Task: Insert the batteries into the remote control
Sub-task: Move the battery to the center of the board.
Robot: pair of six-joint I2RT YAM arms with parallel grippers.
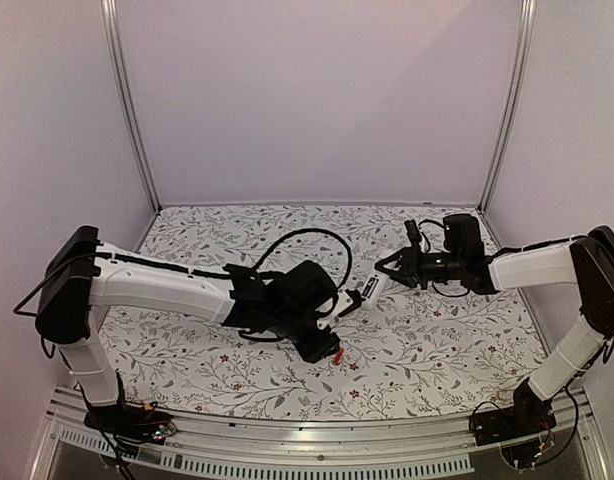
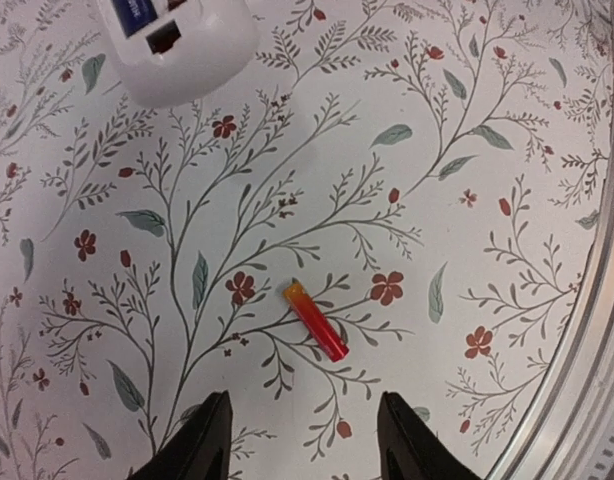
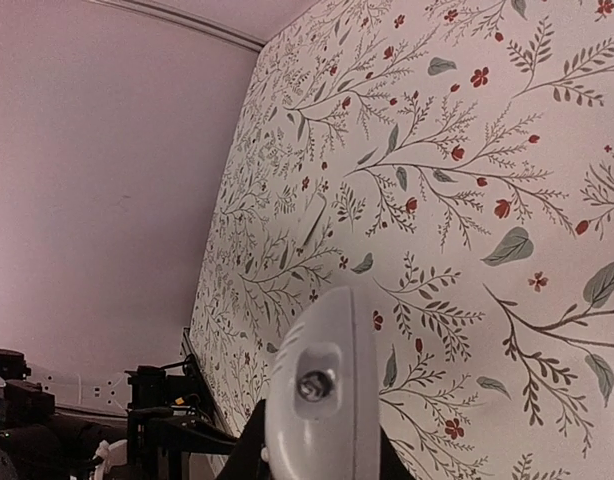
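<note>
Currently: pick-up of the red battery (image 2: 315,320), not yet grasped. It lies flat on the floral tabletop (image 2: 507,240), aslant, its orange-tinted end toward the upper left of the left wrist view. Left gripper (image 2: 305,420) hovers over it, jaws wide, with the battery ahead of the two fingertips (image 2: 202,445) and in line with the gap, touching neither. From above, this gripper sits low near the middle of the tabletop, the battery showing red at its tip.

Remote control (image 1: 359,295): off the tabletop, held by the right gripper (image 1: 389,272), which is clamped on one end of it. The free end points toward the left arm. The right wrist view shows it end-on, dark fingers pinching its sides. In the left wrist view its end hangs at the top left with the back open. A dark slot and a dark blue shape (image 2: 132,12) show in the bay; this may be the other battery, cannot tell.

Judgement: at least this red cell is left to load. The next move calls for a descent straddling the battery across its width, wrist turned to match the slant, then a close. Thin and round, it may roll or squirt out. A mid-length grasp would leave both ends free for seating in the bay
</note>
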